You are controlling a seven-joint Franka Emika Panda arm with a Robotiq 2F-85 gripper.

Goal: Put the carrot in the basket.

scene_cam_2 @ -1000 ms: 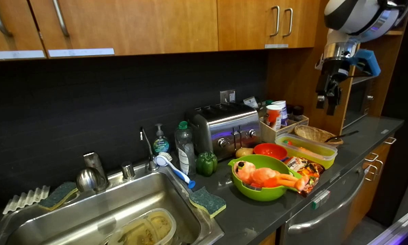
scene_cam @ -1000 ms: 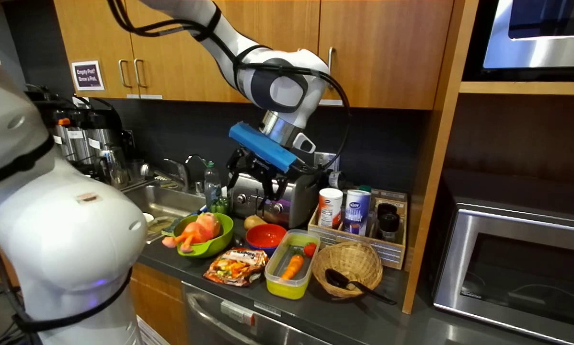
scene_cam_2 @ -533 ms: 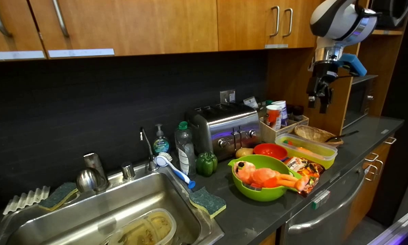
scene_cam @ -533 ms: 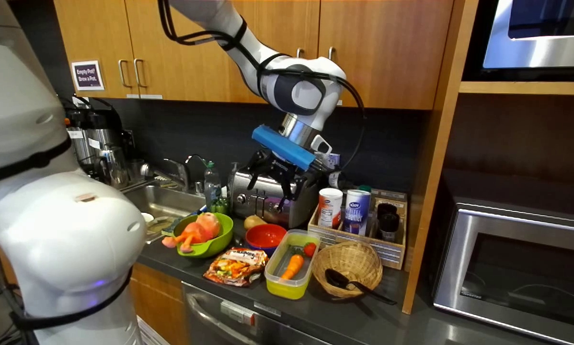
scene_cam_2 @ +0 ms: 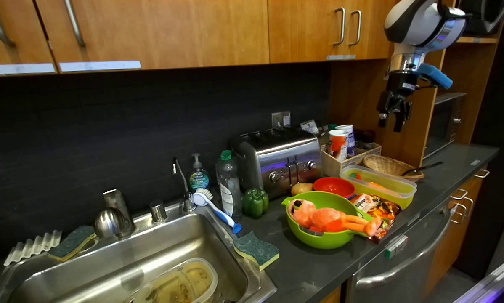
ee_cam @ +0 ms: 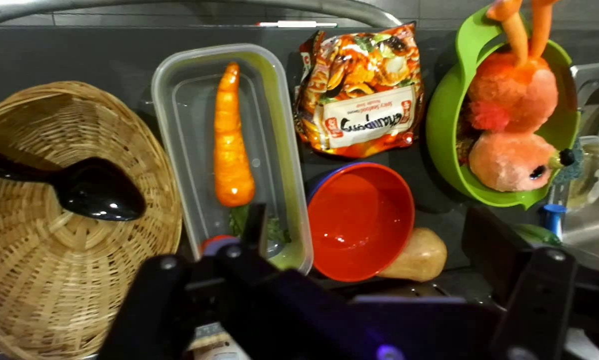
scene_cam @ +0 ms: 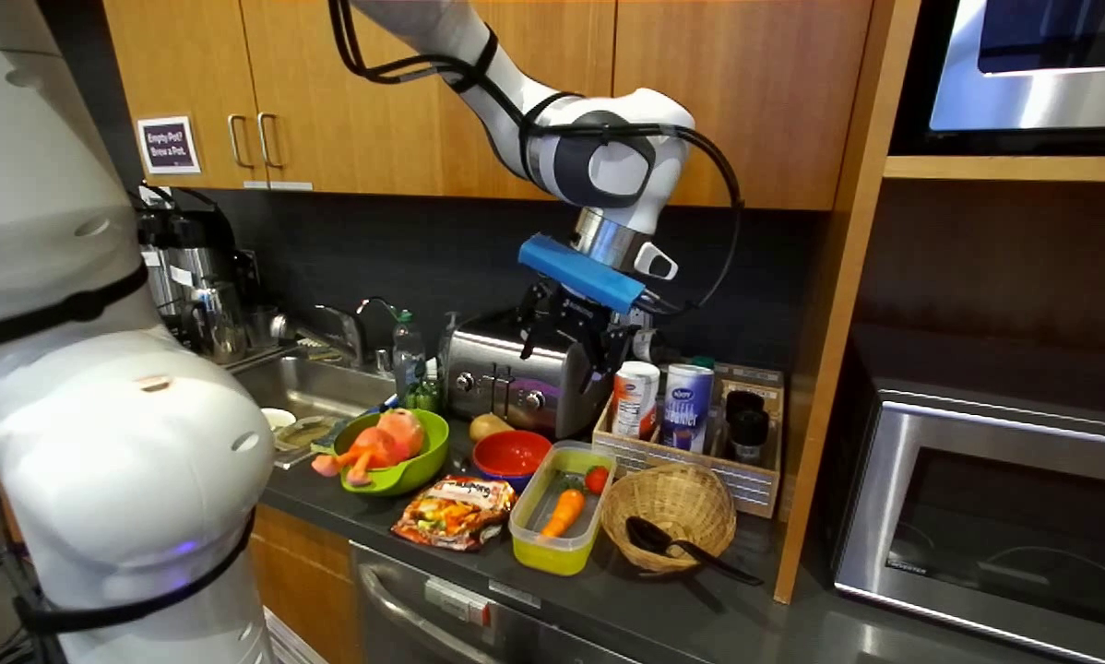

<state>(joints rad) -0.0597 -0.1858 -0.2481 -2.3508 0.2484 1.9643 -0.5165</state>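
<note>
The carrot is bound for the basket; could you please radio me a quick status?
Pincer open, empty. Carrot in the yellow-green tub, not yet in the wicker basket. Black spoon lying partly in it, possibly in the way.

carrot (ee_cam: 231,140): glossy | basket (ee_cam: 79,272): rough woven wicker | spoon (ee_cam: 99,189): glossy plastic | toaster (scene_cam_2: 279,158): shiny metal

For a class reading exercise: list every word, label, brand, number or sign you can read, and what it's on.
"Empty Pot? Brew a Pot.": sign on the cupboard.
"NJOY": blue canister.
"Creamer": also the blue canister.
"Champong": noodle packet, upside down in the wrist view.
"Spicy Seafood": also the noodle packet.
Too small or blurred: lettering on the red canister, soap bottle, flask, lower microwave and gripper.
</note>
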